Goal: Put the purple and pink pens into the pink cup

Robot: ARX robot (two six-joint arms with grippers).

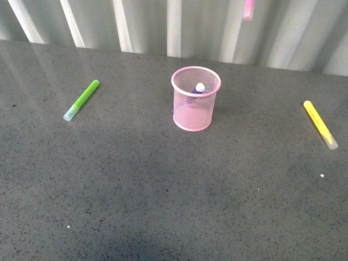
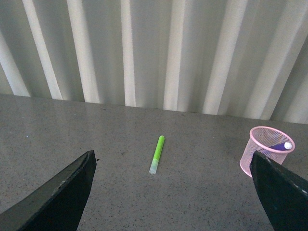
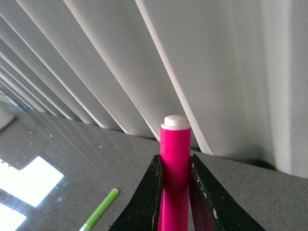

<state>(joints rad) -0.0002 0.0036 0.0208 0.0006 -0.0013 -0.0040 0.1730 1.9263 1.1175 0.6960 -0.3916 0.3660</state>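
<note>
Pink pen [image 3: 175,139] clamped in the right hand [image 3: 175,159] (left hand [image 2: 172,158] spread wide), purple pen [image 1: 198,88] inside pink cup [image 1: 191,117].

Two stray markers on my speckled grey tabletop [image 1: 163,190]
A lime-green marker [image 1: 81,100] lies flat to my left, a yellow marker [image 1: 319,124] flat at my far right, well apart, before a pale ribbed wall [image 1: 141,22].

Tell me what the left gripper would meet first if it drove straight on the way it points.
Probably the pale ribbed wall, which stands ahead of the open left gripper; the pink cup stands off that line. Depth is unclear.
</note>
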